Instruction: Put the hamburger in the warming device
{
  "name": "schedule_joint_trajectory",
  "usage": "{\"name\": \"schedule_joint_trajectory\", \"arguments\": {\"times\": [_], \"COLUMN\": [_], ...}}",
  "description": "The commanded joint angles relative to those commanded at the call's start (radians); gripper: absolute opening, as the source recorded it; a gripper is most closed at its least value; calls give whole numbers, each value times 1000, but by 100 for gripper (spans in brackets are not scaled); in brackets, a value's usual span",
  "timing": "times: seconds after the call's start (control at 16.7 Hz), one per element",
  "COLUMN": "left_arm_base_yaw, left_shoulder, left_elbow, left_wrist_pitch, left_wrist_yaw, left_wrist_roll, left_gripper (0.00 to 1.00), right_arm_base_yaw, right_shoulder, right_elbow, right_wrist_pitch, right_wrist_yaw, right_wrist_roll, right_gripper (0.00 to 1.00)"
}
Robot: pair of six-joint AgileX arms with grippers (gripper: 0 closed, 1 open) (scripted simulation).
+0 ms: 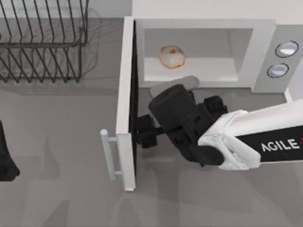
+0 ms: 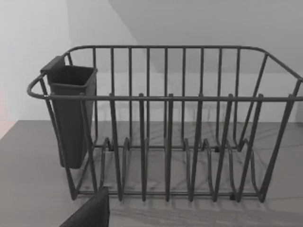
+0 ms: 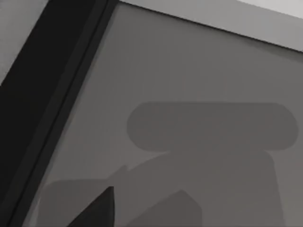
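The hamburger, a small tan-orange bun, lies inside the cavity of the warming device, a white microwave with two round knobs. Its door stands swung out toward the table's front, with the pale bar handle on its left face. My right gripper is pressed against the door's inner face, open and holding nothing, well in front of the hamburger. In the right wrist view the grey door panel is very close, and one fingertip shows. My left arm is parked at the table's left edge.
A black wire dish rack stands at the back left. In the left wrist view the rack carries a dark cutlery cup, with one fingertip off-centre low in the picture. Bare grey table lies between rack and door.
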Motion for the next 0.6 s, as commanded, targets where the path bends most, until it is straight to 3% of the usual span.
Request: {"name": "schedule_joint_trajectory", "arguments": {"times": [0.6], "left_arm_base_yaw": [0], "left_shoulder": [0], "left_elbow": [0], "left_wrist_pitch": [0], "left_wrist_yaw": [0], "left_wrist_roll": [0], "left_gripper": [100], "right_arm_base_yaw": [7], "right_shoulder": [-9], "right_elbow": [-51], "right_wrist_pitch": [34], "right_wrist_yaw": [30], "right_wrist_roll": [19], "right_gripper": [100]}}
